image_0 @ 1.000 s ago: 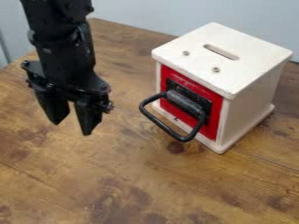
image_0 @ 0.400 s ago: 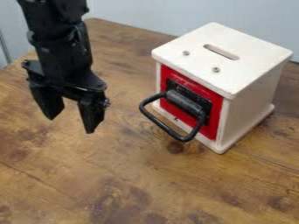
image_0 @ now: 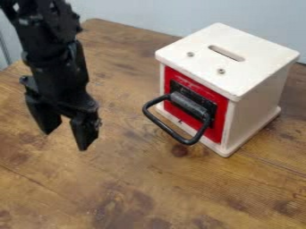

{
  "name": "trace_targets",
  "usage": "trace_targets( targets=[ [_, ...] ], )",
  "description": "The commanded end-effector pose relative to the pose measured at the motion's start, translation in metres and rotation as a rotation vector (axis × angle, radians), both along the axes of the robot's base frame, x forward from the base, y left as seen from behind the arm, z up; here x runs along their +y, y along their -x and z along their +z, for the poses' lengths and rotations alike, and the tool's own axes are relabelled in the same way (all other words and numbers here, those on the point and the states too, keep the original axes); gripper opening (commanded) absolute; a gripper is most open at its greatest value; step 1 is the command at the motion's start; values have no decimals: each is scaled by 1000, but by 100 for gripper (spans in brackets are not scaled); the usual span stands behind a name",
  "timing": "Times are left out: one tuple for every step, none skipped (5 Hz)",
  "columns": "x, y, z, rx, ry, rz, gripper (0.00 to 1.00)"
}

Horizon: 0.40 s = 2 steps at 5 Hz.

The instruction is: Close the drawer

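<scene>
Worn brown wooden planks [image_0: 143,192] fill our view, and on them we see the drawer [image_0: 191,103] shut in its cream cabinet [image_0: 245,85] at right, while our gripper [image_0: 67,128] hangs at left, well apart, fingers spread and empty.

Bare wooden table [image_0: 180,192], knotted grain

Red-fronted drawer [image_0: 189,101] with black loop handle [image_0: 171,122] in a cream-white cabinet [image_0: 249,82]; black pincer [image_0: 66,128]; brown wood-grain counter [image_0: 143,192].
</scene>
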<state>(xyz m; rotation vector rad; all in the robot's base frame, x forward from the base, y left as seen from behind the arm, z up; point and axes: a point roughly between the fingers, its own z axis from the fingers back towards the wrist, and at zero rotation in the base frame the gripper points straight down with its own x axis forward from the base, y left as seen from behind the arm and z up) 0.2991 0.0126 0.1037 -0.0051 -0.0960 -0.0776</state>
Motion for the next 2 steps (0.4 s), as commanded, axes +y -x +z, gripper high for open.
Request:
trace_targets(
  targets=[
    [-5,-4,20,-56,-6,88,100],
    [-12,-7,23,-72,-5,109,100]
  ],
)
